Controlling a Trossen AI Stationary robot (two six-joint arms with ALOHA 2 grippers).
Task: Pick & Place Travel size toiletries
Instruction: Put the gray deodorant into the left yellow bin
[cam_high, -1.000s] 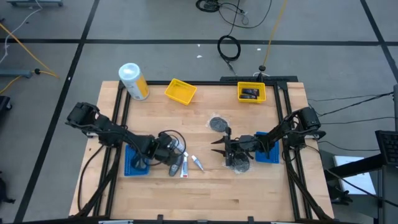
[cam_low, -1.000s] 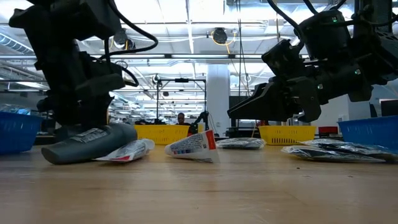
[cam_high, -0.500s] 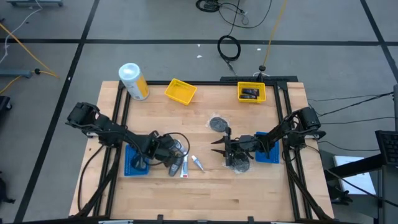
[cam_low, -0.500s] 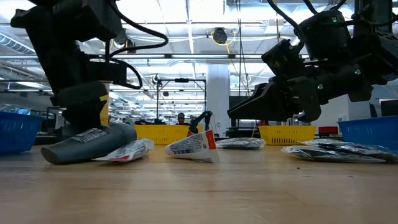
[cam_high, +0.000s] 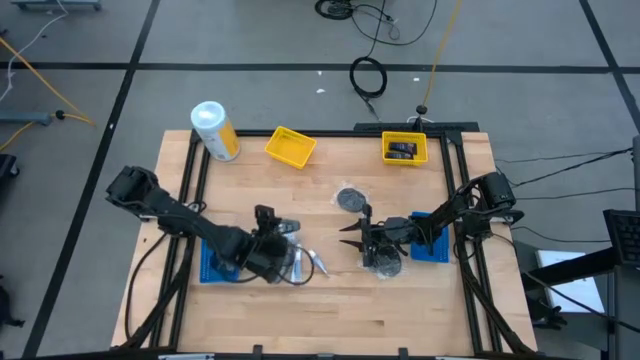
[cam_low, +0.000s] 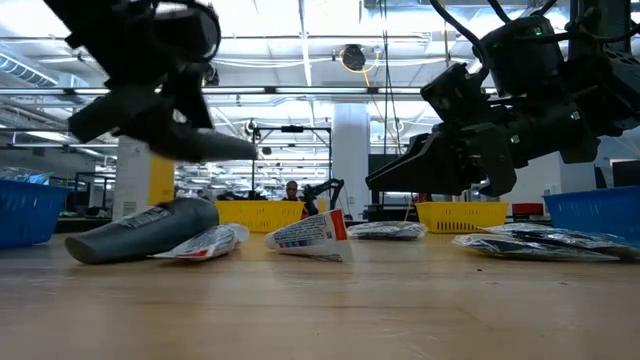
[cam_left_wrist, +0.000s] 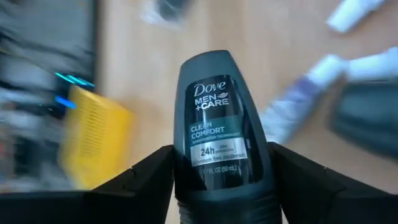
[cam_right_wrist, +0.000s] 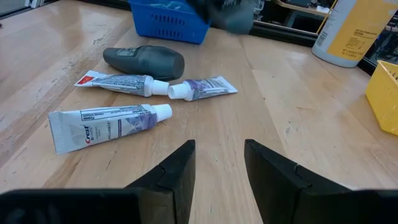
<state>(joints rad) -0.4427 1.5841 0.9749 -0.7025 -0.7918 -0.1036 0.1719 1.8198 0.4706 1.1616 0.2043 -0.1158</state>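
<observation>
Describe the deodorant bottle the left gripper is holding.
The deodorant bottle is dark grey, looks like plastic, with a rounded end and a label reading Dove Men+Care Clean Comfort. It sits between the left gripper's two dark fingers, rounded end pointing away from the wrist, lifted above the wooden table.

Left gripper (cam_low: 185, 140) at upper left of frame, lifted off the desk (cam_low: 320, 310). Below it a dark grey bottle (cam_low: 145, 228) lies on its side, touching a white tube (cam_low: 205, 243). Second tube (cam_low: 308, 234) at centre. Right gripper (cam_low: 400, 175) hangs at upper right above wrapped discs (cam_low: 545, 243).
</observation>
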